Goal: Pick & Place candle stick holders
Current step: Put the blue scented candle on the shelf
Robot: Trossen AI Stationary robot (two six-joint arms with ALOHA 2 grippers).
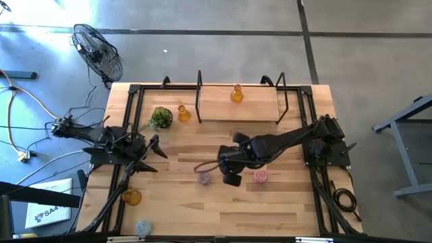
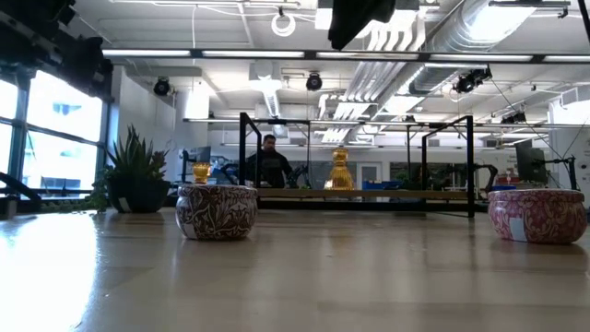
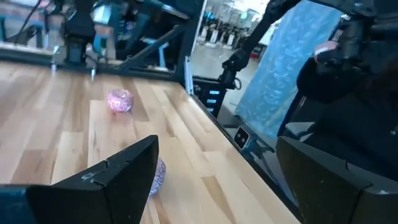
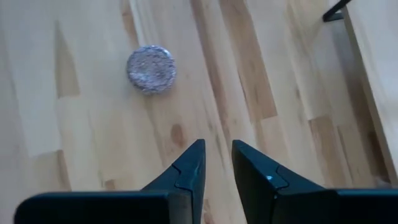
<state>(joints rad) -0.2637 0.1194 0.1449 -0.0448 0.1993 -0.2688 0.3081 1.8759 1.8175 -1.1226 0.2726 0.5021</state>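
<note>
On the floor, well off to the outer side of the left tool (image 1: 154,145), lies a white sheet or box (image 1: 48,210) with dark blue lettering, possibly beginning "SA"; it is too small to read. Nothing else carries legible text.
</note>
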